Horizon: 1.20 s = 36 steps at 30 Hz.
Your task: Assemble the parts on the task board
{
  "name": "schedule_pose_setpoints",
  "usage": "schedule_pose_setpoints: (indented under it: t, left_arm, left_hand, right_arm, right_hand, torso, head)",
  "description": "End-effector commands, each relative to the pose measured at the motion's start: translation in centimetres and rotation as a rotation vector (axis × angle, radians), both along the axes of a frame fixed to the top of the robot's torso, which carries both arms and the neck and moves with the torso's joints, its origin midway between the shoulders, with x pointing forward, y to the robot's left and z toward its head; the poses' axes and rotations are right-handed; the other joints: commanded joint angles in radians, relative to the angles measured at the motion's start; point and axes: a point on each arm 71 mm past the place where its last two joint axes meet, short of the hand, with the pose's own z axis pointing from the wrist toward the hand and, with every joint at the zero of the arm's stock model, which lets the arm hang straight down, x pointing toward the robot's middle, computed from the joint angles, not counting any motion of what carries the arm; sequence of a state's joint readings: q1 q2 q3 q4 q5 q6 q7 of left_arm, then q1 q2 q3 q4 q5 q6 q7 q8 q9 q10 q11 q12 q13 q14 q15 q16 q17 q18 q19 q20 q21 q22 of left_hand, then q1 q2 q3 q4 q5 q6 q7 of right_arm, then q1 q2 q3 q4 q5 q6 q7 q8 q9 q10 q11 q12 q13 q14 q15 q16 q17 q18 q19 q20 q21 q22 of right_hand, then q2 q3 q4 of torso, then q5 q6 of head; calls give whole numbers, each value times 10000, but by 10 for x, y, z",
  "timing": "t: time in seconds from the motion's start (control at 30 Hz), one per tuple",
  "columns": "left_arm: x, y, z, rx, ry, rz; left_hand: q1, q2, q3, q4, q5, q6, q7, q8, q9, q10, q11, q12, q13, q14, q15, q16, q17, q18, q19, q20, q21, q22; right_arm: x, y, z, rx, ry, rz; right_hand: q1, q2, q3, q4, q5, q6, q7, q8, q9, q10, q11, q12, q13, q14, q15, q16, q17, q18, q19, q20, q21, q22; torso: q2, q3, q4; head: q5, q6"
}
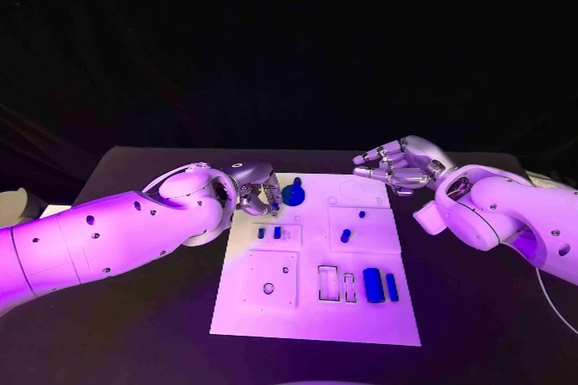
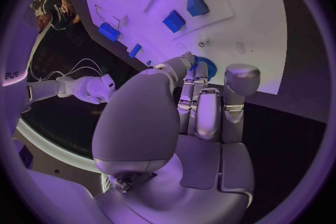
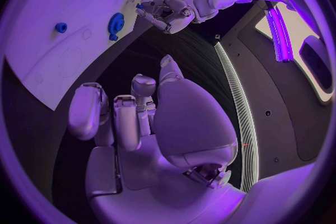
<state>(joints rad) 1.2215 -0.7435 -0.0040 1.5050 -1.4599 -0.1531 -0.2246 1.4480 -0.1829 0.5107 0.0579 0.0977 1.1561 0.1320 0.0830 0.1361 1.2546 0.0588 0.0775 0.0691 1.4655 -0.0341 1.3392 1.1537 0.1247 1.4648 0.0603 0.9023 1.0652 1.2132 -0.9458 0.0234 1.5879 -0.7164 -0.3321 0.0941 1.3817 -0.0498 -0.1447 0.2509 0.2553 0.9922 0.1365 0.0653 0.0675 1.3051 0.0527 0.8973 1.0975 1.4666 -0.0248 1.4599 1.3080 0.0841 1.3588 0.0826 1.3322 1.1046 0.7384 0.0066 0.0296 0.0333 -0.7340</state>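
Now | step: my left hand (image 1: 256,193) has a small blue piece at its fingertips, whether it grips I cannot tell; right hand (image 1: 398,168) curled, holds nothing | next: seat piece on task board (image 1: 316,318)

You have a black, matte table (image 1: 133,335) carrying everything, its dark top running out to both sides and toward the far edge. Directly on it, at the middle, lies the flat white rectangular task board (image 1: 313,318), its long side running away from the robot and its near end squarely on the tabletop.
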Motion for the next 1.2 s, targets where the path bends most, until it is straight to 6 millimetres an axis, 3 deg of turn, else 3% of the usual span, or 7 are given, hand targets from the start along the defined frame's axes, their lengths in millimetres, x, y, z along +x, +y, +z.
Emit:
schedule_pose_setpoints:
  t: [0.03,0.33,1.2]
  left_arm:
    - [1,2,-2,-44,286,84]
    - [3,5,-5,188,528,176]
    - [4,0,-18,504,914,121]
  left_hand:
    - [-99,-7,54,3,4,50,-29,-57,-17,83,10,-35,12,375,49,51,-14,-61,425,-17,33,9]
    - [-117,-19,53,-2,3,45,-31,-67,-23,84,9,-46,12,375,49,57,-9,-63,425,-16,46,21]
    - [-163,-49,49,-15,-9,33,-30,-90,-39,87,10,-71,13,375,49,75,6,-63,420,-14,56,34]
  right_arm:
    - [-1,2,0,-21,-20,184]
    - [-1,2,-1,-22,-9,198]
    - [-1,3,-1,-14,-3,241]
  right_hand:
    - [35,93,-36,-9,65,14,18,44,15,-54,-24,38,15,628,4,-30,856,91,-53,-17,-51,-5]
    - [35,93,-36,-9,65,14,18,44,15,-54,-24,38,15,628,4,-30,856,91,-53,-17,-51,-5]
    - [35,93,-36,-9,65,14,18,44,15,-54,-24,38,15,628,4,-30,856,91,-53,-17,-51,-5]
  torso:
    - [7,-3,-9]
    - [11,8,-26]
    - [13,7,-34]
  head:
    - [30,-7]
    - [82,-28]
    - [55,-76]
